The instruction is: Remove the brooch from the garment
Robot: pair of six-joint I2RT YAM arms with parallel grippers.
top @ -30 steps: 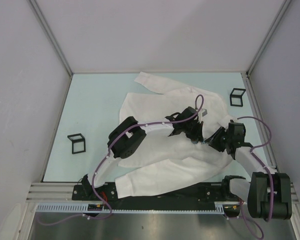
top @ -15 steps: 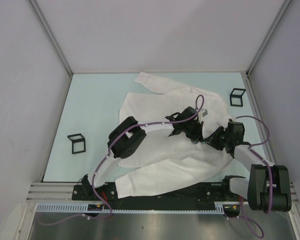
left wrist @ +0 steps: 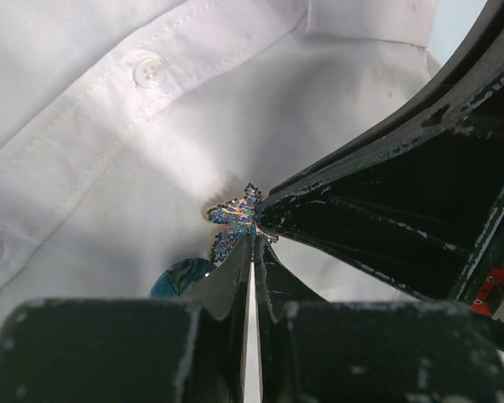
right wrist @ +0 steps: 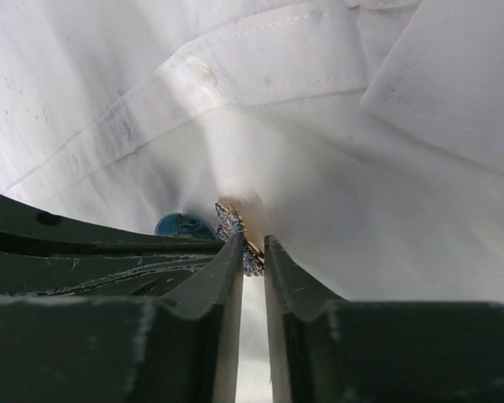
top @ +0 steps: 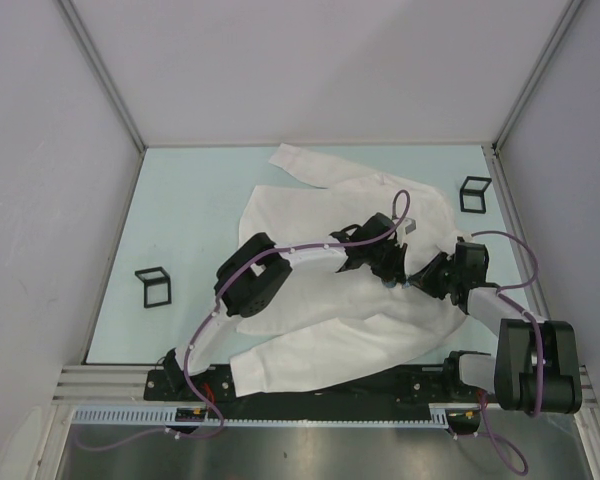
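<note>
So here you had both arms reaching in over the right-hand middle of the shirt (top: 310, 215). It lay spread out on the pale blue table (top: 190, 200), with one sleeve trailing toward the far wall and the other along the near edge.

The brooch (left wrist: 235, 220), a little butterfly in sparkly blue stones, sat against the shirt front. It was just beside the button placket and not far below the collar (right wrist: 454, 75), with a white button (left wrist: 147, 71) further up the placket.

Your left gripper (left wrist: 252, 245) was closed down to a hairline slit, with its tips right at the butterfly's lower wing. Honestly, I couldn't tell from the wrist cam whether it had pinched the wing, the cloth or nothing at all.

Your right gripper (right wrist: 250, 252) came in from the other side with its jaws only a sliver apart. The brooch's lower end sat between its tips, so it looked like it had the brooch nipped. The two grippers met nose to nose at the butterfly.

There was also a round teal-blue thing (left wrist: 178, 277) just beside the brooch, half hidden by the left fingers, and I couldn't make out what it was.

Two black wire cubes stood on the table. One (top: 152, 286) was well off to the left, and the other (top: 474, 193) was near the shirt's far right edge.
</note>
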